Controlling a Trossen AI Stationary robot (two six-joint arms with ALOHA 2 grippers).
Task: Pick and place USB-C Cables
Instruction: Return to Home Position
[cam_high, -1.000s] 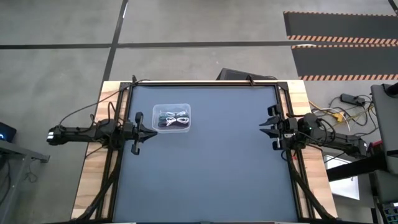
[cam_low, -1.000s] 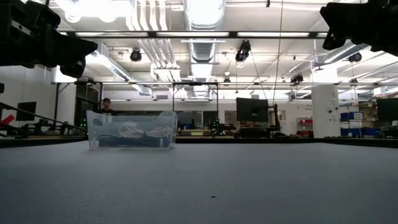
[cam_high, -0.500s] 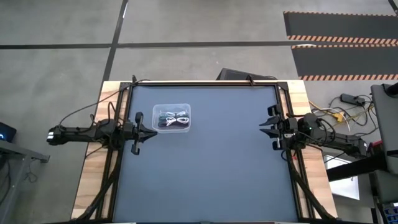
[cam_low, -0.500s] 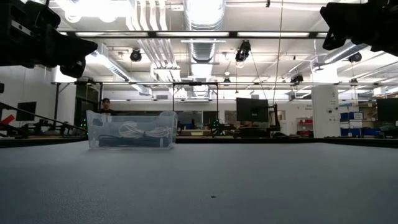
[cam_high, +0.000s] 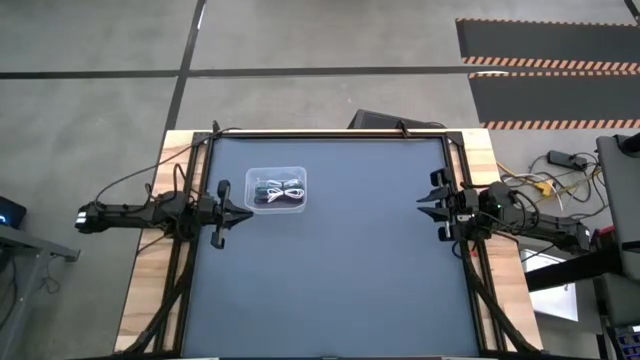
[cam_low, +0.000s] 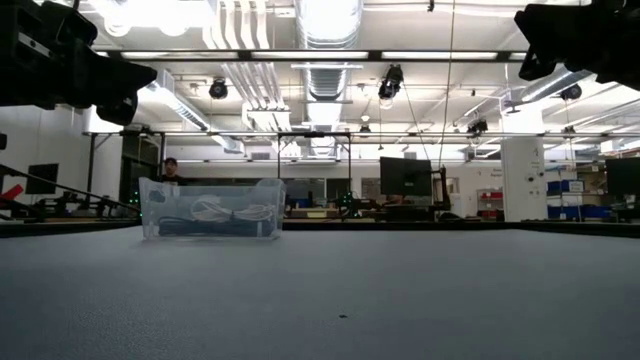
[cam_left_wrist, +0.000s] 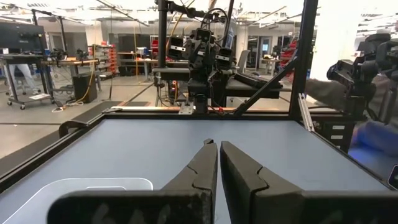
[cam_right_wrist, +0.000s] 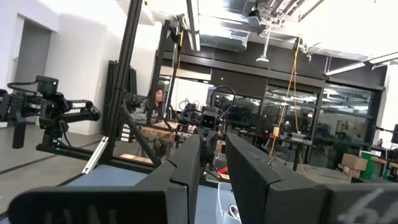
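The USB-C cables lie in small bundles inside a clear box (cam_high: 276, 189) on the blue mat at the far left: a white one (cam_high: 289, 187), a dark teal one (cam_high: 261, 188) and a purple one (cam_high: 276, 202). In the low view the box (cam_low: 212, 208) rests on its base, with white loops showing through its wall. My left gripper (cam_high: 246, 212) is shut and level just beside the box's near left corner, touching nothing; in the left wrist view (cam_left_wrist: 218, 147) its fingertips meet. My right gripper (cam_high: 424, 205) hovers at the right edge, its fingers (cam_right_wrist: 212, 140) slightly apart, nothing between them.
Black frame rails (cam_high: 330, 134) run round the mat. The blue mat (cam_high: 340, 270) spreads between the two arms and toward the near edge. A person (cam_low: 171, 170) is in the room behind the box, and another person's sleeve (cam_left_wrist: 373, 74) shows beyond the table's near side.
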